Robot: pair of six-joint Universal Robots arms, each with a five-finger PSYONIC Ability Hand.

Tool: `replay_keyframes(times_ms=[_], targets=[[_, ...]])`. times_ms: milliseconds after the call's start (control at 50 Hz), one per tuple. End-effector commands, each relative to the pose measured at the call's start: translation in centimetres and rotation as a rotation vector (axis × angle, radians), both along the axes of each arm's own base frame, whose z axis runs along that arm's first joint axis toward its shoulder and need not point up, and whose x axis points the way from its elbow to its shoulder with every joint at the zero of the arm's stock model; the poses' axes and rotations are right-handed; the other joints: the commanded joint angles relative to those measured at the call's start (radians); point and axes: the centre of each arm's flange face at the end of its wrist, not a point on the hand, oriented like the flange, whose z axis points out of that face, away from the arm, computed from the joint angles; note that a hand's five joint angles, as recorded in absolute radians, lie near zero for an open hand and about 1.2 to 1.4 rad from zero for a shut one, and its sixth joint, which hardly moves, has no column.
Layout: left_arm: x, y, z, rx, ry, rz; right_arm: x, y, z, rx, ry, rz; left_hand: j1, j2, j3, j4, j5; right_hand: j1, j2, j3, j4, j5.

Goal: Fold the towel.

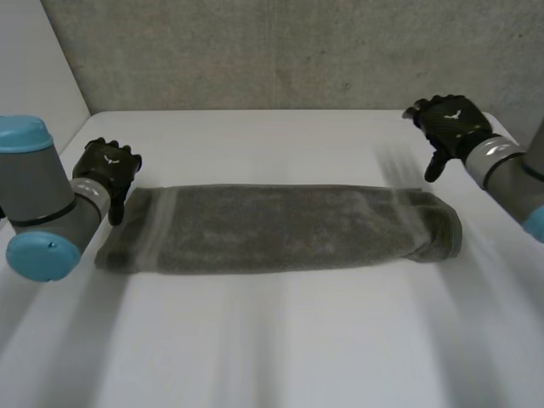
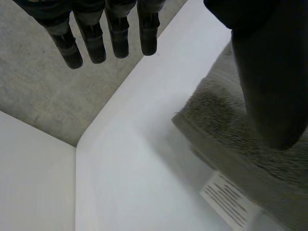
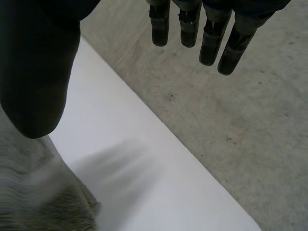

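A grey towel [image 1: 280,228] lies folded into a long band across the middle of the white table [image 1: 272,340]. My left hand [image 1: 106,174] hovers just off the towel's left end, open, fingers [image 2: 94,41] straight and holding nothing. Beneath its thumb lies the towel's end [image 2: 226,130], a white label [image 2: 230,198] beside the hem. My right hand [image 1: 450,127] is raised behind the towel's right end, also open; its fingers [image 3: 211,38] point past the table's far edge. The towel's right end [image 3: 33,197] lies below its thumb.
A grey textured wall [image 1: 280,51] rises behind the table's far edge. A pale side panel [image 1: 34,76] stands at the left. Bare tabletop stretches in front of the towel.
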Motion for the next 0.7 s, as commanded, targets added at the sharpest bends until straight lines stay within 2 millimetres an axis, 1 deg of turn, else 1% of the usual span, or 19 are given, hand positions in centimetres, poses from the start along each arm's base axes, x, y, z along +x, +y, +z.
replay_keyframes(times_ms=[20, 40, 60, 80, 100, 120, 140, 180, 200, 220, 240, 260, 300, 380, 420, 540, 620, 680, 700], targets=[[0.4, 3.0, 0.4, 0.054, 0.078, 0.004, -3.1, 3.5, 1.1, 0.087, -0.047, -0.068, -0.099, -0.054, -0.042, -0.056, -0.037, -0.073, -0.077, -0.051, -0.078, -0.064], [0.4, 3.6, 0.3, 0.072, 0.108, -0.005, -3.4, 4.4, 0.8, 0.114, -0.046, -0.073, -0.096, -0.051, -0.042, -0.056, -0.034, -0.073, -0.077, -0.051, -0.078, -0.064], [0.4, 3.6, 0.3, 0.073, 0.108, -0.005, -3.4, 4.4, 0.8, 0.115, -0.046, -0.073, -0.096, -0.051, -0.042, -0.056, -0.034, -0.073, -0.077, -0.051, -0.078, -0.064], [0.3, 4.3, 0.2, 0.092, 0.139, -0.021, -3.5, 5.3, 0.1, 0.147, -0.042, -0.072, -0.09, -0.045, -0.042, -0.056, -0.028, -0.073, -0.077, -0.051, -0.078, -0.064], [0.3, 4.3, 0.2, 0.093, 0.14, -0.021, -3.7, 6.3, -0.8, 0.184, -0.036, -0.074, -0.09, -0.045, -0.042, -0.056, -0.028, -0.073, -0.077, -0.051, -0.078, -0.064], [0.2, 5.1, -0.2, 0.122, 0.167, -0.038, -4.0, 7.2, -1.7, 0.216, -0.03, -0.079, -0.085, -0.04, -0.042, -0.056, -0.022, -0.037, -0.041, -0.051, -0.078, -0.028], [0.2, 5.1, -0.2, 0.122, 0.167, -0.038, -4.0, 7.2, -1.8, 0.217, -0.03, -0.079, -0.084, -0.04, -0.042, -0.056, -0.022, -0.037, -0.041, -0.051, -0.078, -0.027], [-0.2, 6.5, -1.4, 0.16, 0.183, -0.07, -4.8, 8.4, -3.7, 0.266, 0.004, -0.092, -0.084, -0.04, -0.042, -0.056, -0.022, -0.001, -0.005, -0.051, -0.078, 0.008], [-0.2, 6.5, -1.4, 0.16, 0.183, -0.07, -4.8, 8.4, -3.7, 0.266, 0.004, -0.092, -0.084, -0.04, -0.042, -0.056, -0.022, -0.001, -0.005, -0.051, -0.078, 0.008], [-0.4, 7.0, -1.8, 0.167, 0.182, -0.077, -5.2, 8.9, -4.7, 0.277, 0.027, -0.094, -0.084, -0.04, -0.042, -0.056, -0.022, 0.019, 0.015, -0.051, -0.078, 0.029], [-0.4, 7.1, -2.0, 0.165, 0.182, -0.079, -5.5, 9.2, -5.5, 0.28, 0.046, -0.092, -0.084, -0.04, -0.042, -0.056, -0.022, 0.101, 0.097, -0.051, -0.078, 0.11], [-0.4, 7.1, -2.0, 0.165, 0.182, -0.079, -5.5, 9.2, -5.5, 0.28, 0.046, -0.092, -0.084, -0.04, -0.042, -0.056, -0.022, 0.101, 0.097, -0.051, -0.078, 0.111], [-0.6, 7.4, -2.4, 0.164, 0.182, -0.085, -5.7, 9.7, -6.6, 0.282, 0.066, -0.071, -0.084, -0.04, -0.042, -0.056, -0.022, 0.192, 0.188, -0.051, -0.078, 0.202], [-0.7, 7.4, -2.7, 0.162, 0.184, -0.086, -5.7, 10.0, -7.4, 0.291, 0.069, -0.063, -0.084, -0.04, -0.042, -0.056, -0.022, 0.228, 0.224, -0.051, -0.078, 0.237], [-0.7, 7.4, -2.7, 0.162, 0.184, -0.086, -5.7, 9.8, -8.1, 0.292, 0.068, -0.058, -0.084, -0.04, -0.042, -0.056, -0.022, 0.304, 0.3, -0.051, -0.078, 0.313], [-0.7, 7.5, -2.9, 0.169, 0.186, -0.086, -5.5, 9.4, -9.0, 0.27, 0.069, -0.053, -0.087, -0.042, -0.042, -0.056, -0.025, 0.36, 0.356, -0.051, -0.078, 0.369], [-0.8, 7.6, -3.0, 0.171, 0.185, -0.089, -5.4, 8.7, -9.8, 0.242, 0.071, -0.053, -0.09, -0.045, -0.042, -0.056, -0.028, 0.529, 0.525, -0.051, -0.078, 0.539], [-0.8, 7.7, -3.1, 0.174, 0.184, -0.09, -5.5, 8.1, -10.0, 0.211, 0.07, -0.058, -0.093, -0.048, -0.042, -0.056, -0.031, 0.635, 0.631, -0.051, -0.078, 0.645], [-0.8, 7.7, -3.1, 0.174, 0.184, -0.09, -5.5, 8.1, -10.0, 0.211, 0.07, -0.058, -0.093, -0.048, -0.042, -0.056, -0.031, 0.636, 0.632, -0.051, -0.078, 0.645]])
